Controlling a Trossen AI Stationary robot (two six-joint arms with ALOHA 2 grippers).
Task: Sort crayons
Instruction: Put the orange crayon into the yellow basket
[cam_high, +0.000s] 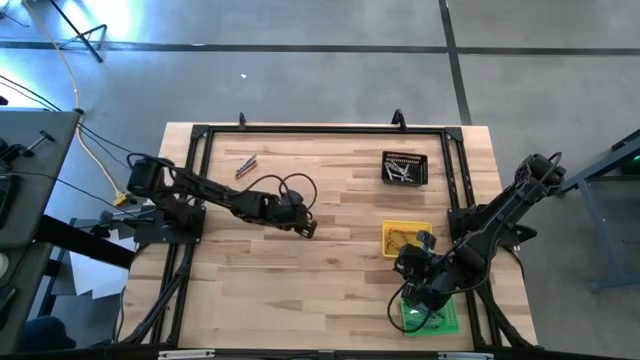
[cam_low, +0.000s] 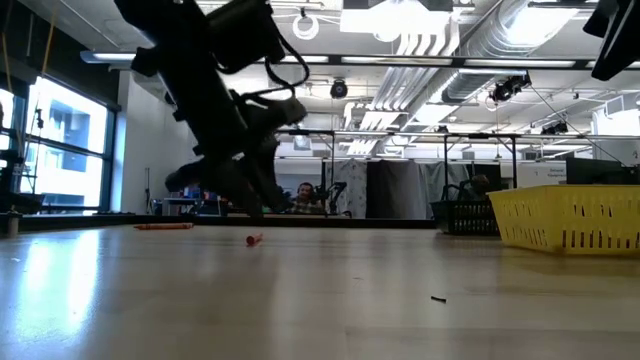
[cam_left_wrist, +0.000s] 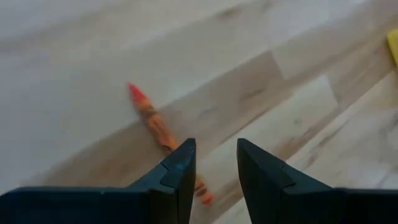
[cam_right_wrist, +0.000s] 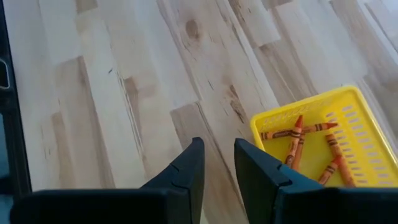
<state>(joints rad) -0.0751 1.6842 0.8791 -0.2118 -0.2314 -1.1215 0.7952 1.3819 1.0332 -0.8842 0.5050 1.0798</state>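
Reaching: I have the left gripper (cam_left_wrist: 213, 165) low over the table (cam_high: 340, 215) near its middle, fingers (cam_left_wrist: 180, 171) apart with nothing between them.
Nearest crayon: an orange-red crayon (cam_left_wrist: 155, 121) lies flat on the wood, its lower end running under and just beside one fingertip; I cannot tell whether they touch. In the low view it shows as a small red stick (cam_low: 254, 239) on the tabletop.
Handling: I judge it light, stiff and waxy, round enough to roll if nudged and brittle if squeezed hard. I would straddle its paper-wrapped middle, jaws square across its length, and close gently.
Loose crayons: a few more (cam_high: 245, 166) lie together toward the far left of the table, well apart from this one.
Right gripper: the right gripper (cam_right_wrist: 217, 165) hangs over bare wood beside the yellow tray (cam_right_wrist: 261, 124), fingers part-way apart and holding nothing.
Trays: the yellow tray holds several orange-red crayons (cam_right_wrist: 301, 140); the black tray (cam_high: 404, 168) holds pale ones; the green tray (cam_high: 447, 319) sits under the right arm, contents hidden.
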